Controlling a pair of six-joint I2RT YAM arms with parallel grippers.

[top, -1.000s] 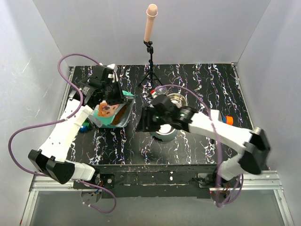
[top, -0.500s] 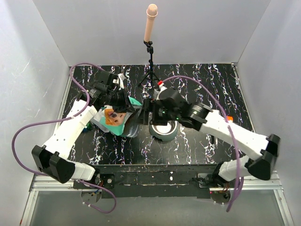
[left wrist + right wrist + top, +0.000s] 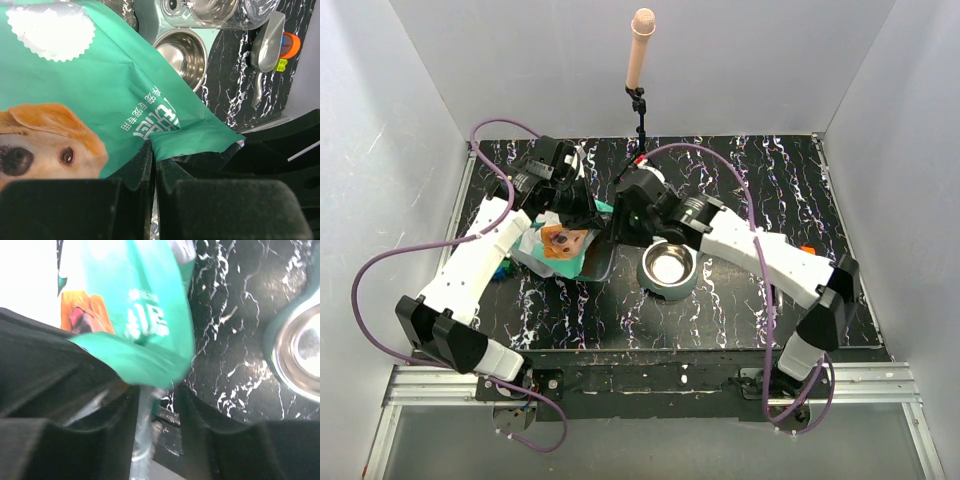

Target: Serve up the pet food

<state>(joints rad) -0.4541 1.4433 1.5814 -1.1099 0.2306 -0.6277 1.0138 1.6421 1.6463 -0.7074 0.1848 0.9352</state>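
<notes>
The teal-green pet food bag [image 3: 565, 248] with a dog's face lies tilted at the left of the table. Its kibble stays hidden inside. My left gripper [image 3: 582, 208] is shut on the bag's upper edge; the left wrist view shows both fingers pressed together on the teal foil [image 3: 154, 160]. My right gripper [image 3: 610, 228] sits at the bag's right edge. In the right wrist view the bag [image 3: 135, 305] hangs over the gripper [image 3: 157, 410], whose fingers stand apart with a silvery strip of the bag's edge between them. The steel bowl [image 3: 645, 272] in its teal holder sits just right of the bag.
A tripod [image 3: 640, 150] carrying a tall pale rod [image 3: 641, 50] stands at the back centre. A silver scoop [image 3: 267, 42] and an orange piece [image 3: 291, 45] lie at the right of the table; the orange piece also shows beside my right arm [image 3: 807, 253]. White walls enclose three sides.
My right gripper has left the spot over the bowl and moved towards the back, to the bag's edge. The left gripper has carried the bag slightly right and turned it.
</notes>
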